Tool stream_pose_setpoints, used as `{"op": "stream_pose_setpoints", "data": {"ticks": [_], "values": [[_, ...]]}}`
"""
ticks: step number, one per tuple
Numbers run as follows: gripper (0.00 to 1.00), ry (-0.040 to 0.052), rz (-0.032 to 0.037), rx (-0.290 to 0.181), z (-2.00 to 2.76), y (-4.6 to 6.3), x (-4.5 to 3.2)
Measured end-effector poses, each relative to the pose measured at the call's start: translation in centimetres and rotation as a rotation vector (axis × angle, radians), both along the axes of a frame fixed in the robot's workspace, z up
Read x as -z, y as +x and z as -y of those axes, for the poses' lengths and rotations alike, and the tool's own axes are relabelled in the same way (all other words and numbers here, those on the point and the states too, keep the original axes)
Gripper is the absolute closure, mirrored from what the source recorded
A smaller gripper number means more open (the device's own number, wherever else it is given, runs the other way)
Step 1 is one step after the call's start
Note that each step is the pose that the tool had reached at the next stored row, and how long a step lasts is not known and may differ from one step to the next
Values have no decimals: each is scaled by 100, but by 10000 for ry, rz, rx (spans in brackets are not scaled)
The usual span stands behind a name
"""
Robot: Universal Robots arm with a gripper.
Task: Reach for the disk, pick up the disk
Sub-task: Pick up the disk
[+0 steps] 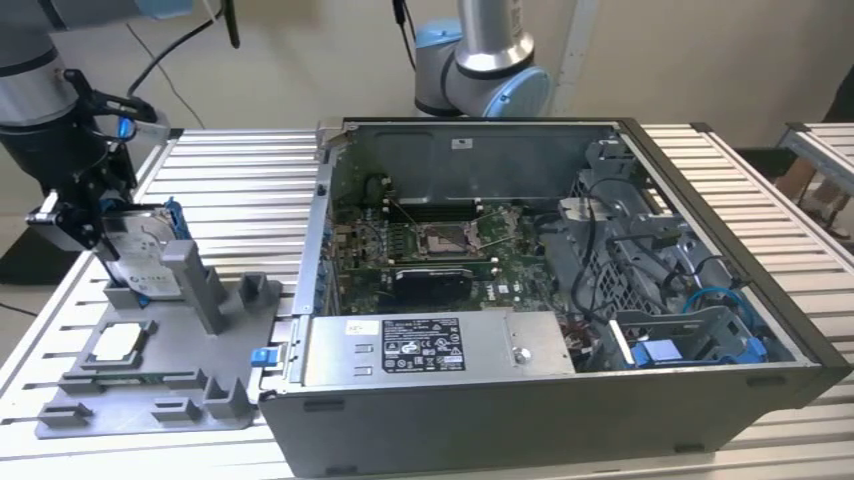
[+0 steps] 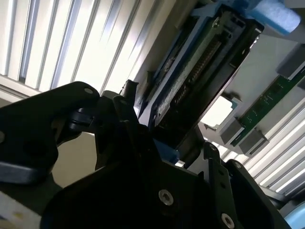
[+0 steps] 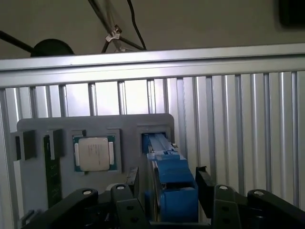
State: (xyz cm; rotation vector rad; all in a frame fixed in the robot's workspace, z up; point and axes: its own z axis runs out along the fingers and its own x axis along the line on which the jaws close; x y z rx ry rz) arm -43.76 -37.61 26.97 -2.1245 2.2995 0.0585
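Ribbed aluminium slats form the bench, on which an open computer case is set at the centre and a grey fixture tray lies towards the exterior view's left. The disk is stood on its edge in a slot at the tray's far end in the exterior view. It is judged to be kept upright in this way so that both broad faces are left free for a grasp from above.

The hand is placed over the disk's upper part. In the first wrist view the blue bracket is seen edge-on directly below the wrist, lined up with the slot. The disk is thus straddled, but it is merely enclosed, not clamped, since the gripper is set fully open. Its lower edge appears to be seated in the slot, though this is not certain.

A small square chip is held in a neighbouring recess of the tray, apart from the hand.
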Motion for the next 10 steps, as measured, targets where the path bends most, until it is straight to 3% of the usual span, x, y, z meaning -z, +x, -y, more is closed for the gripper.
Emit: {"op": "stream_pose_setpoints", "data": {"ticks": [10], "values": [[0,47,1,-1,0,0,57]]}}
